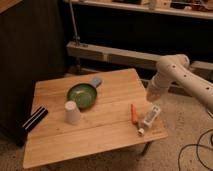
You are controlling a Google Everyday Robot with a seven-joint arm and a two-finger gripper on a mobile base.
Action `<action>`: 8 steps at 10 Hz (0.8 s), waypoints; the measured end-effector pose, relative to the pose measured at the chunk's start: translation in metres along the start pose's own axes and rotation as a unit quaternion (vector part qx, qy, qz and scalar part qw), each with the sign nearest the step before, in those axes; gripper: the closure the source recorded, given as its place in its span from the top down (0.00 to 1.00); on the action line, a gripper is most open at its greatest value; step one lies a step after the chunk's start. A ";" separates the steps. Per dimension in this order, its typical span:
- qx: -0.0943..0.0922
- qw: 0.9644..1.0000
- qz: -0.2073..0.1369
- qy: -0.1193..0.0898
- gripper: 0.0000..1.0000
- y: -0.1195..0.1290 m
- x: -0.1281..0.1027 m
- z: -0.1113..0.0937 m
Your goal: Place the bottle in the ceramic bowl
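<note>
The bottle is small, slim and white with faint label markings. It lies on its side near the worktop's right edge, close to the near right corner. Its long axis runs slantwise: the narrow cap end points toward the near edge and the broader base toward the right edge.

The bowl is round and shallow, green inside with a darker rim. It stands upright left of the middle, closer to the far edge than the near one, well apart from the bottle.

The pincer hangs over the right edge, just beyond the bottle's base.
</note>
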 end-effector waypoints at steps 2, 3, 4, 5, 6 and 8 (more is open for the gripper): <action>-0.025 0.999 0.040 -0.014 0.31 0.005 0.006 0.010; -0.029 0.996 0.078 -0.023 0.31 0.008 0.011 0.020; -0.042 0.992 0.116 -0.028 0.31 0.023 0.017 0.031; -0.050 0.989 0.134 -0.036 0.31 0.028 0.021 0.039; -0.053 0.988 0.137 -0.041 0.31 0.026 0.022 0.046; -0.062 0.986 0.149 -0.045 0.31 0.033 0.026 0.052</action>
